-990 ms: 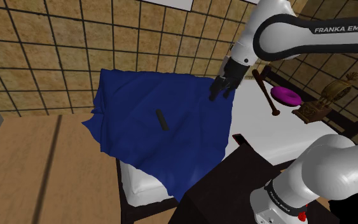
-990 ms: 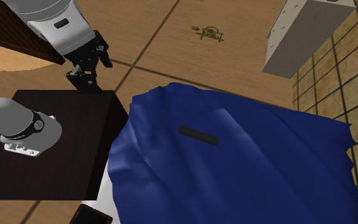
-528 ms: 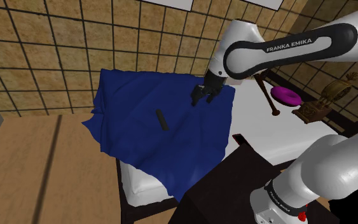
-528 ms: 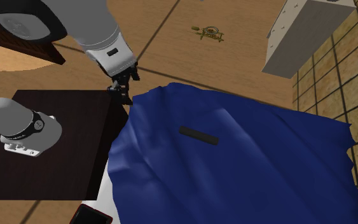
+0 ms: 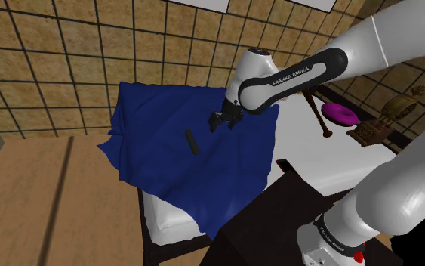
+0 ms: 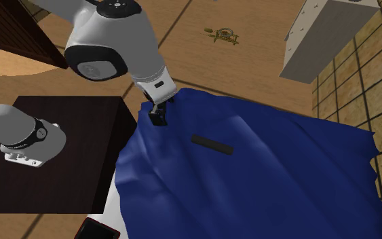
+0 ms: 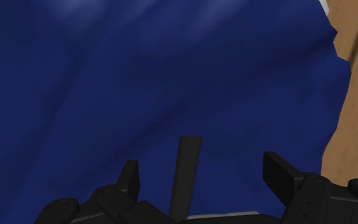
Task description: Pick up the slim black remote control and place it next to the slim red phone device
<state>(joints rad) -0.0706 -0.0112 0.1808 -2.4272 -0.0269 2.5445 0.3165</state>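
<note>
The slim black remote (image 5: 192,141) lies flat on a rumpled blue blanket (image 5: 165,113); it also appears in the second exterior view (image 6: 212,144). My black gripper (image 5: 220,122) hovers above the blanket, a short way to the shoulder view's right of the remote. It hangs near the blanket's edge beside the stand (image 6: 157,119). In the wrist view the gripper (image 7: 203,167) is open, its fingers apart, and the remote (image 7: 185,172) lies below and ahead between them, untouched. The red-edged phone (image 5: 284,165) rests on the white bed by the stand's corner (image 6: 98,229).
The dark stand top (image 6: 53,156) borders the bed. A bat (image 5: 316,109), a purple ring-shaped thing (image 5: 339,113) and a carved ornament (image 5: 384,121) lie at the shoulder view's right. A pale cabinet (image 6: 325,34) stands on the wood floor.
The arm has swung the gripper from over the stand's far edge out over the blue blanket, toward the remote. The remote and phone have not moved.
</note>
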